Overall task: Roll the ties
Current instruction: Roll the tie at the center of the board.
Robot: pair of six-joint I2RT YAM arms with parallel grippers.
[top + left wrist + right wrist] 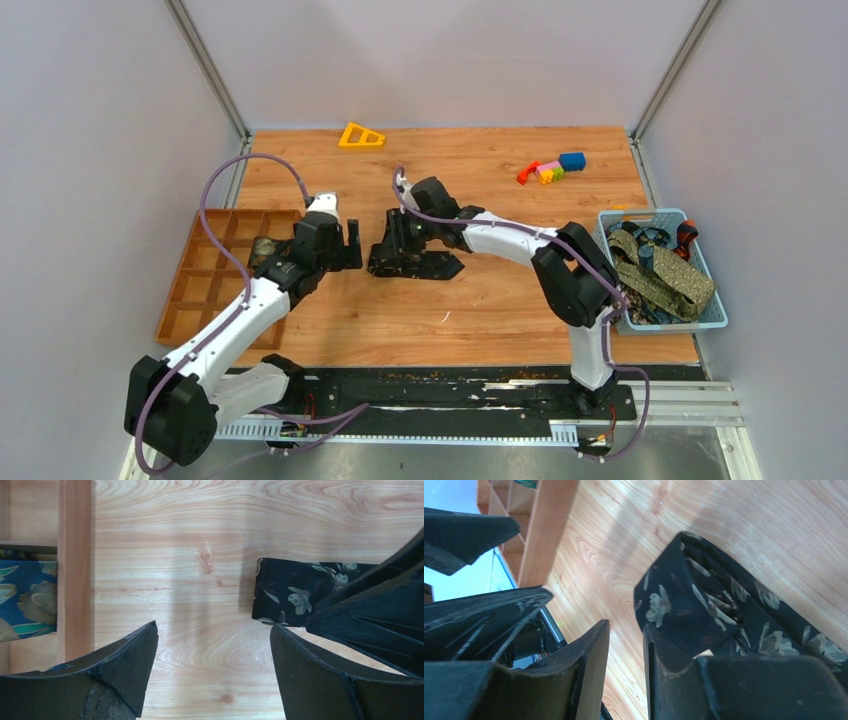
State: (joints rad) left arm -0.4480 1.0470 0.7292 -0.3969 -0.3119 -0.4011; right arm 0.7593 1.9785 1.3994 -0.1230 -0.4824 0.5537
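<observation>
top external view: a wooden table (pixel 480 300) carries two white-and-black arms reaching in from its near edge. the left arm (pixel 240 320) stretches beside a brown compartment tray (pixel 175 300) at the table's left side; the right arm (pixel 520 240) bends toward the centre. a blue basket (pixel 700 322) at the right edge holds a heap of olive-tan ties (pixel 665 275).

the black tie (pixel 684 600), speckled with pale flowers, lies on the bare wood mid-table, its end folded into a layered bundle. the right gripper (pixel 624 635) sits just beside that bundle, its jaws a narrow slit apart with only wood showing between them; the bundle lies against the outer side of one finger.

the left gripper (pixel 212 635) hangs over bare wood between tray and tie, jaws spread wide and holding nothing. blue leaf-patterned fabric (pixel 25 600) fills one tray compartment.

well apart, near the far edge, lie a cluster of coloured toy blocks (pixel 550 168) and a yellow triangle (pixel 361 135).
</observation>
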